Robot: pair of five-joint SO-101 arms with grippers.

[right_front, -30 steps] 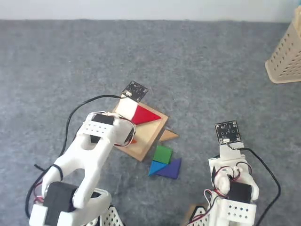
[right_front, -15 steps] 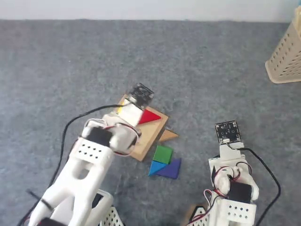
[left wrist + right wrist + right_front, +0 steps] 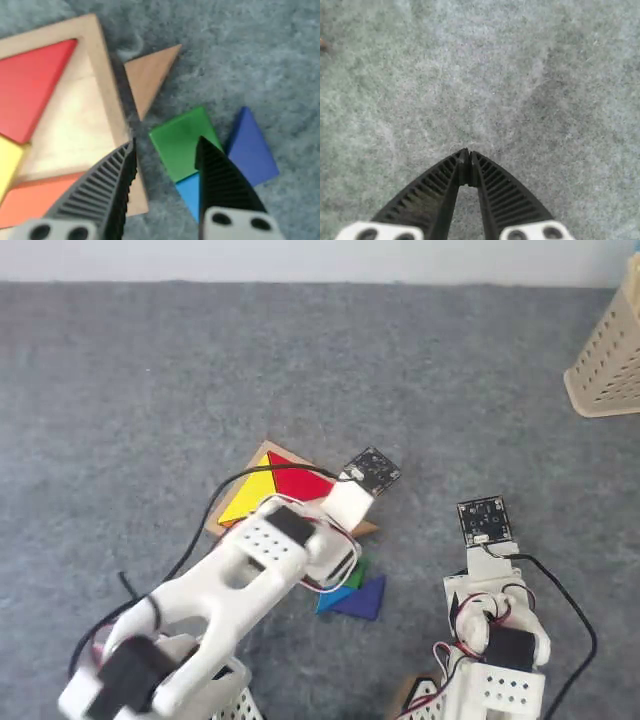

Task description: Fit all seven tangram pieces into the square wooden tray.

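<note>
The square wooden tray [image 3: 107, 85] holds a red triangle [image 3: 30, 90], a yellow piece [image 3: 7, 165] and an orange piece [image 3: 40, 200]. Outside its rim on the carpet lie a tan triangle [image 3: 147, 80], a green square [image 3: 182, 142], a dark blue triangle [image 3: 252, 150] and a light blue piece [image 3: 190, 192]. My left gripper [image 3: 166, 147] hangs open over the tray's edge and the green square, with nothing between its fingers. In the high view the left arm [image 3: 270, 560] stretches across the tray [image 3: 214, 524]. My right gripper [image 3: 468, 152] is shut over bare carpet.
Grey carpet covers the table. A cream perforated basket [image 3: 610, 350] stands at the far right edge. The right arm [image 3: 495, 640] sits near the front, to the right of the loose pieces [image 3: 360, 595].
The left arm has swung right, from above the tray to above the loose pieces, uncovering the yellow triangle. The right arm has not moved.
</note>
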